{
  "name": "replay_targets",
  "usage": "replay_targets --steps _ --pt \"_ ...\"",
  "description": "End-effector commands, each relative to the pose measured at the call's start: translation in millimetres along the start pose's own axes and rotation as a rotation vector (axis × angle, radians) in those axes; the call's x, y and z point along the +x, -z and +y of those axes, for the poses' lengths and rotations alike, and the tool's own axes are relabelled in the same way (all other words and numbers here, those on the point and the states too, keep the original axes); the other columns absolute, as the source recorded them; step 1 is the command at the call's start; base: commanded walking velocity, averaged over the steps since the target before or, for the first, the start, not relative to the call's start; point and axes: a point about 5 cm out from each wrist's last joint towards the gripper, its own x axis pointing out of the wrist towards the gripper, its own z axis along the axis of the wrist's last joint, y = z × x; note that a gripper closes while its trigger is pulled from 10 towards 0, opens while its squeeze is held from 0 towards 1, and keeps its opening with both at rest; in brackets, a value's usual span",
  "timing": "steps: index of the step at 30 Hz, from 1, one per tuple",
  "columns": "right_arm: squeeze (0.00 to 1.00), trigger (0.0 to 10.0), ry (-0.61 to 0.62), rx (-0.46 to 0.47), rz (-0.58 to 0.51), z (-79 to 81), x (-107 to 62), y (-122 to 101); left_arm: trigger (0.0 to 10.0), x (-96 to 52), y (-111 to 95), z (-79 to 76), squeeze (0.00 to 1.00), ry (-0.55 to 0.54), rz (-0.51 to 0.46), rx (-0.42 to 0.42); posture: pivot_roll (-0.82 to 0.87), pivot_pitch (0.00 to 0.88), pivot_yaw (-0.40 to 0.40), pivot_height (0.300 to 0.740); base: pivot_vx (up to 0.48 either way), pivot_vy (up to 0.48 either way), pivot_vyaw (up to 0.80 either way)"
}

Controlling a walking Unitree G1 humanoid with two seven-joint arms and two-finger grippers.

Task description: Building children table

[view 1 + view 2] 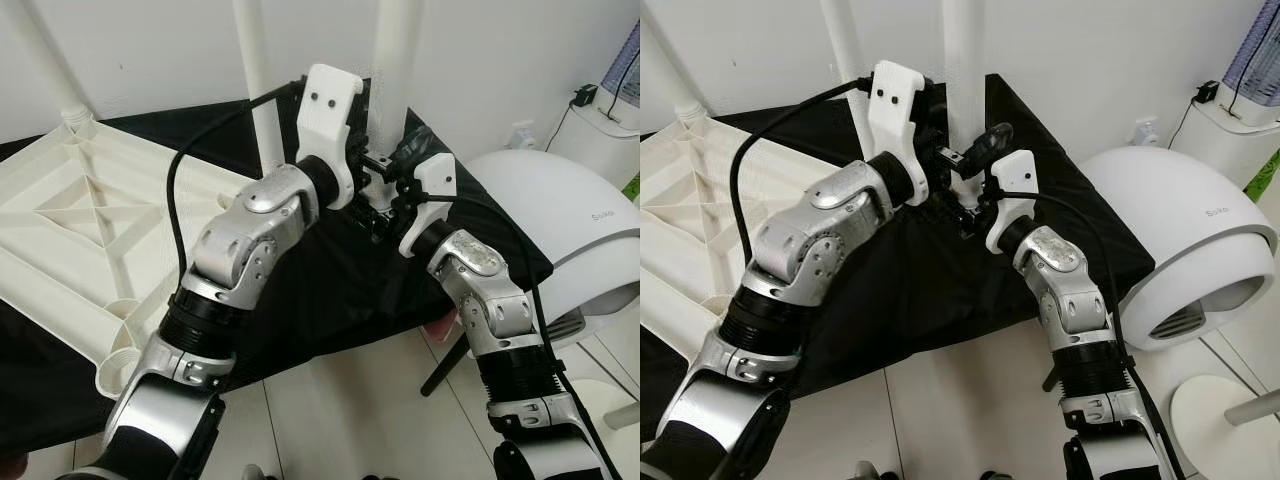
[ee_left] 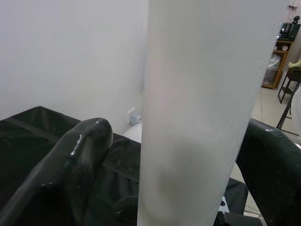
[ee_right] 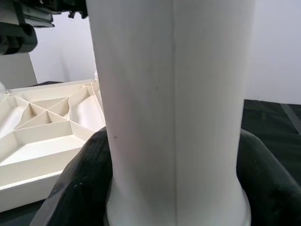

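White plastic table leg (image 1: 393, 60) upright on black cloth (image 1: 330, 290); right gripper clamps it low, left gripper (image 2: 188, 188) open around it, arms bent fwd. Grey lettering on white dome appliance (image 1: 1180, 240) unreadable.

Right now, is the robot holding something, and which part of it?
Yes. The right claw clamps the upright white table leg near its lower end, above the black cloth; the left claw is open around the leg.

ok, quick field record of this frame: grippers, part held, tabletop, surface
left gripper: fingers either side of the white plastic table leg, upright
right gripper: clamped on the same leg, lower down
tabletop: cream ribbed plastic tabletop lying underside up, left of the arms
fitted legs: second white leg standing upright
surface: black cloth
nearby: white domed appliance on the right
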Motion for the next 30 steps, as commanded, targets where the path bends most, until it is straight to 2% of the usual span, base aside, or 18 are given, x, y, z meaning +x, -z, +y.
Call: replay_targets --steps 1,11,13,26,27,28,29,30 --pt "0.00 10.0 -0.020 -0.005 -0.011 4.0 4.3 -2.0 10.0 4.3 -5.1 -18.2 0.00 0.190 0.000 -0.003 -0.07 0.132 0.068 0.740 0.000 0.000 0.00" --pt "0.00 10.0 -0.027 -0.059 0.013 1.4 -0.5 6.8 10.0 8.6 -30.0 -8.9 0.00 0.181 -0.025 -0.008 -0.07 0.134 0.069 0.740 0.000 0.000 0.00" --pt "0.00 10.0 -0.021 -0.058 0.041 0.3 -3.8 14.5 10.0 8.6 -37.9 -6.2 0.00 0.173 -0.043 -0.003 -0.07 0.135 0.068 0.740 0.000 0.000 0.00" --pt "0.00 10.0 -0.006 -0.064 0.067 -0.9 -10.0 24.8 10.0 7.0 -49.7 3.5 0.00 0.132 -0.058 0.001 -0.07 0.140 0.068 0.740 0.000 0.000 0.00" --pt "0.00 10.0 -0.006 -0.065 0.068 -1.1 -10.5 25.2 1.1 6.8 -50.7 4.3 0.00 0.129 -0.061 0.001 -0.07 0.140 0.068 0.740 0.000 0.000 0.00" --pt "0.00 10.0 -0.006 -0.065 0.068 -1.1 -10.5 25.2 1.1 6.8 -50.7 4.3 0.00 0.129 -0.061 0.001 -0.07 0.140 0.068 0.740 0.000 0.000 0.00" --pt "0.00 10.0 -0.006 -0.066 0.068 -1.3 -10.7 25.5 0.0 6.9 -51.8 5.7 0.00 0.125 -0.067 -0.004 -0.07 0.140 0.068 0.740 0.000 0.000 0.00" --pt "0.00 10.0 -0.006 -0.070 0.068 -1.7 -10.8 25.5 0.0 6.9 -52.9 6.9 0.00 0.125 -0.072 -0.010 -0.07 0.139 0.068 0.740 0.000 0.000 0.00"
